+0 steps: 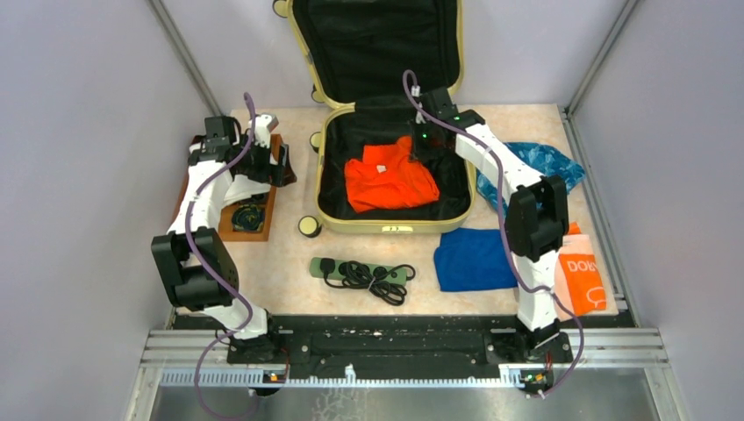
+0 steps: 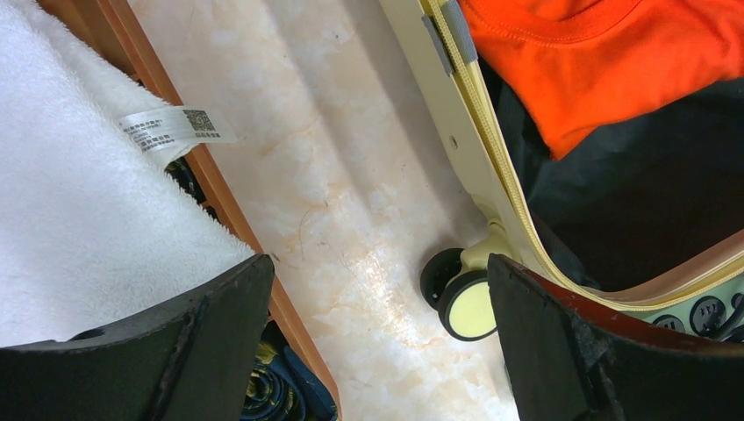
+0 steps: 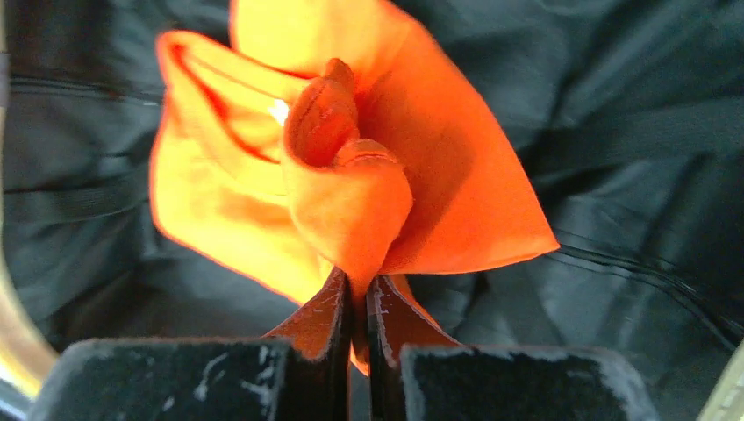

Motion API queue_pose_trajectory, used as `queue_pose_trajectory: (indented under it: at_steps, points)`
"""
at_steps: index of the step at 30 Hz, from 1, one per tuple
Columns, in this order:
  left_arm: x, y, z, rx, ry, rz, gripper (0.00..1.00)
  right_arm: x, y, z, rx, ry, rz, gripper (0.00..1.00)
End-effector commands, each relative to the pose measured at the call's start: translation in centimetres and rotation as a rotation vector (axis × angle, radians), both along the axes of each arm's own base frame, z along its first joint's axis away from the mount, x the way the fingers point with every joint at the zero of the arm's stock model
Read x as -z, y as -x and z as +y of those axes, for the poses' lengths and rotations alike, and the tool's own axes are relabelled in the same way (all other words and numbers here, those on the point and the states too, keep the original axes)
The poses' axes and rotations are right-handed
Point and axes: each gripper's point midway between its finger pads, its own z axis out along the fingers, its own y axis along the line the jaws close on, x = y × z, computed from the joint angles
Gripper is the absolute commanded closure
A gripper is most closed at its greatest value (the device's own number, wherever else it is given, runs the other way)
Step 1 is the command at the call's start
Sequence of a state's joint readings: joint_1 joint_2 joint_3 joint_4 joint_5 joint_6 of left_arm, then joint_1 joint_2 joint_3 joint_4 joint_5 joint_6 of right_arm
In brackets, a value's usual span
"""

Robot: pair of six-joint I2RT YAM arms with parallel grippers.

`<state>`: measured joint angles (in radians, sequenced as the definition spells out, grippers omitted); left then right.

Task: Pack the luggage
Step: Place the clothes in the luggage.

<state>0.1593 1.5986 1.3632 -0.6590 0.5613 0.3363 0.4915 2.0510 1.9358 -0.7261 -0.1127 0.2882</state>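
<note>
Top external: pale yellow suitcase (image 1: 368, 225) sits open at the far centre of the table (image 1: 281, 263). Its base lies flat and the lid (image 1: 377, 44) stands upright against the back wall, black lining showing. An orange T-shirt (image 1: 390, 182) lies in the base, mostly on the left and centre. The right arm reaches in from the right, over the base's far right corner.

Right wrist: right gripper (image 3: 360, 307) has its fingers pressed together on a bunched fold of the orange shirt. The fabric rises in a peak above the black lining.

Left wrist: left gripper (image 2: 377, 281) has its fingers spread wide with nothing between them. It hangs above bare table, between a wooden tray (image 2: 224, 197) and the suitcase's left wall. A white towel (image 2: 79, 202) with a printed tag (image 2: 171, 127) lies on the tray. One black-and-cream wheel (image 2: 465, 303) shows just beside the right finger.

Loose on the table, top view:
- A green power strip (image 1: 338, 266) with a coiled black cable (image 1: 368, 279) is near the front of the suitcase.
- A folded blue cloth (image 1: 474, 259) is front right of the suitcase.
- An orange bag with white lettering (image 1: 583, 281) is by the right arm's base.
- A blue patterned item (image 1: 544, 160) is right of the suitcase, partly behind the right arm. Can't tell what it is.
</note>
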Motion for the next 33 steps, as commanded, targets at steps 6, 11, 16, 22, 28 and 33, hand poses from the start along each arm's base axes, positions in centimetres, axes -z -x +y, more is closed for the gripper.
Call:
queue_pose_trajectory:
  at_steps: [6, 11, 16, 22, 28, 33]
  points:
    - [-1.1, 0.3, -0.5, 0.02, 0.024, -0.03, 0.02, 1.2, -2.4, -4.9, 0.207, 0.13, -0.082, 1.0]
    - [-1.5, 0.3, -0.6, 0.021, 0.027, -0.037, 0.02, 4.4, -3.4, -7.8, 0.326, 0.185, -0.015, 0.6]
    - [-1.9, 0.3, -0.7, 0.027, 0.031, -0.049, 0.02, 4.4, -3.9, -10.1, 0.38, 0.32, -0.014, 0.3]
    - [-2.0, 0.2, -0.8, 0.029, 0.032, -0.053, 0.02, -2.4, -3.7, -9.7, 0.392, 0.247, -0.159, 0.36]
    - [-2.0, -0.1, -1.2, 0.037, 0.058, -0.045, 0.02, -2.6, -0.7, -1.5, 0.157, 0.056, -0.121, 0.64]
    - [-2.3, -0.1, -1.3, 0.044, 0.057, -0.045, 0.02, 3.2, -1.6, -0.9, 0.148, -0.034, 0.04, 0.68]
